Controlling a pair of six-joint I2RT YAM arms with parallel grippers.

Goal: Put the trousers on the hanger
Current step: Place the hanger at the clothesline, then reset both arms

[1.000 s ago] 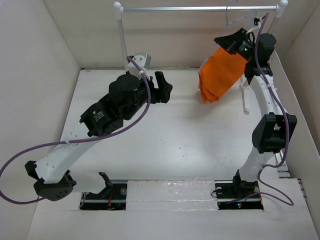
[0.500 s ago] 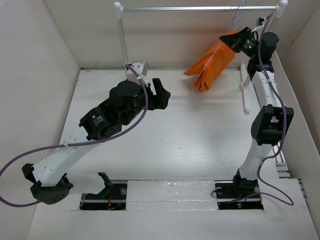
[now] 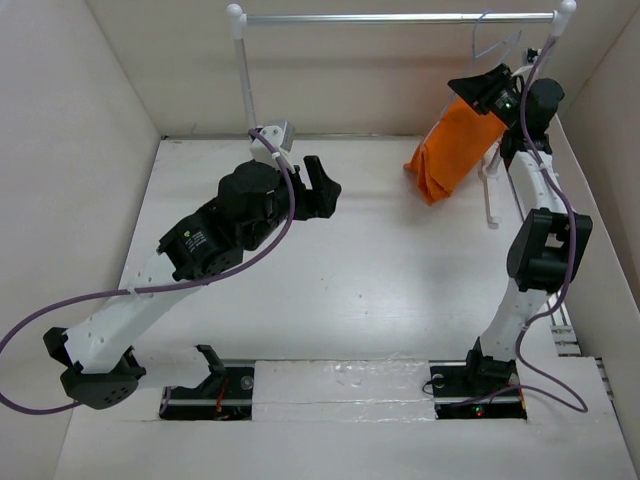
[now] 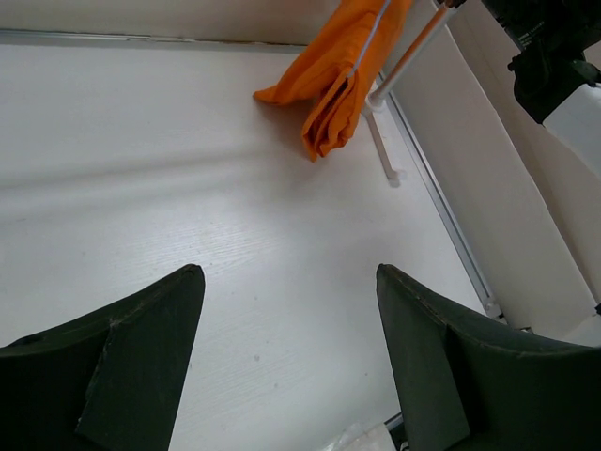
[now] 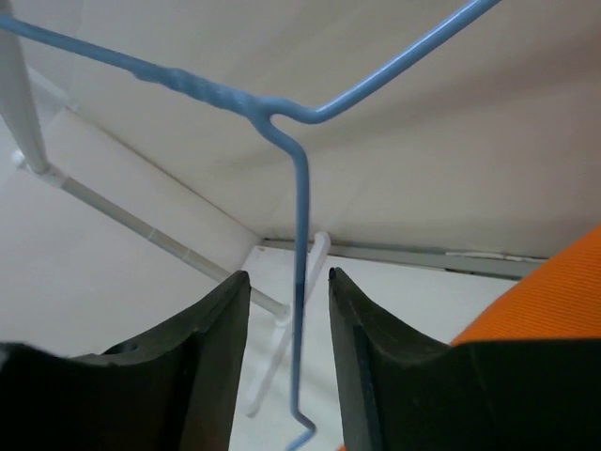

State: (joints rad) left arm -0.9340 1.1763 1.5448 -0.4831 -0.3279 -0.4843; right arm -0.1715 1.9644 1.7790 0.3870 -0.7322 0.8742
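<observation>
The orange trousers [image 3: 452, 150] hang folded over the pale blue wire hanger [image 3: 494, 44], which hooks on the rail at the back right. My right gripper [image 3: 478, 88] is up at the hanger, just above the cloth. In the right wrist view its jaws [image 5: 289, 278] stand open with the hanger's wire [image 5: 300, 211] running down between them, touching neither, and the trousers [image 5: 554, 303] show at the lower right. My left gripper [image 3: 328, 185] hovers open over the middle of the table, holding nothing [image 4: 289, 274]. From there the trousers [image 4: 331, 66] hang ahead.
A metal rail [image 3: 390, 17] spans the back on white posts, the left one [image 3: 243, 75] near my left arm. The right post's foot [image 4: 383, 150] rests on the table beside the trousers. White walls [image 3: 60, 180] close in the table.
The right gripper has opened off the hanger. The trousers, swung out leftward half a second ago, have dropped back to hang under the rail. The left arm has barely moved.
</observation>
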